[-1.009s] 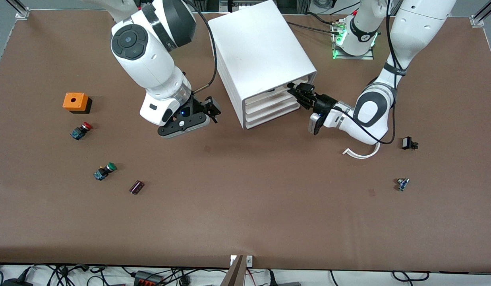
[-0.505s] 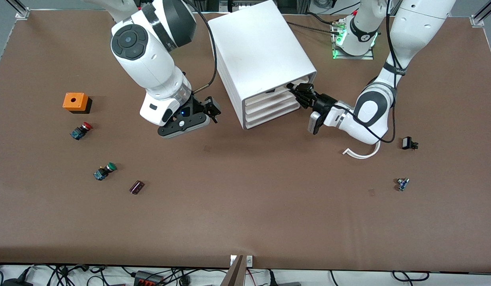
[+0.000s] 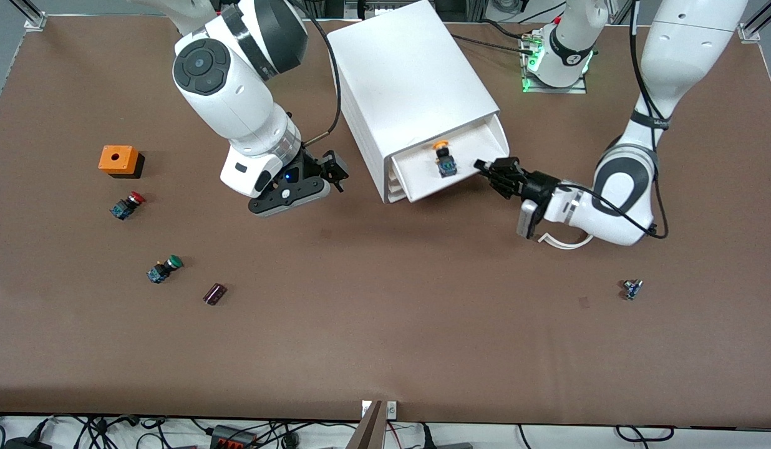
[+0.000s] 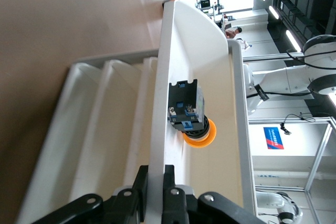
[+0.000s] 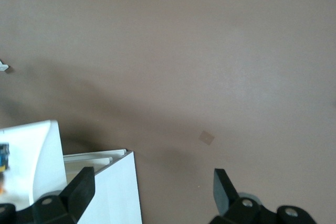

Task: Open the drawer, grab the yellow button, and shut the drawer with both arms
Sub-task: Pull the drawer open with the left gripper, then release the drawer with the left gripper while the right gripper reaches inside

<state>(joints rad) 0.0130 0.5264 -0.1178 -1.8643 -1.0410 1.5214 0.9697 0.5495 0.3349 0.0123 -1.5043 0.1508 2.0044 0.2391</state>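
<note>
The top drawer (image 3: 470, 178) of the white cabinet (image 3: 410, 81) stands pulled out. The orange-capped button (image 3: 445, 159) lies in its tray and shows in the left wrist view (image 4: 190, 115) too. My left gripper (image 3: 488, 169) is shut on the drawer's front lip (image 4: 157, 145) at the end toward the left arm's side. My right gripper (image 3: 334, 167) is open and empty, hanging beside the cabinet on the right arm's side; its fingers (image 5: 79, 187) straddle the cabinet's corner (image 5: 118, 187) in the right wrist view.
An orange box (image 3: 118, 160), a red-capped button (image 3: 127, 205), a green-capped button (image 3: 164, 269) and a dark cylinder (image 3: 214, 294) lie toward the right arm's end. A white curved strip (image 3: 563, 242) and a small blue part (image 3: 632, 289) lie toward the left arm's end.
My left gripper has drawn away from the cabinet with the drawer lip in it, and the top drawer slid out, uncovering the orange-capped button. The right arm has hardly moved.
</note>
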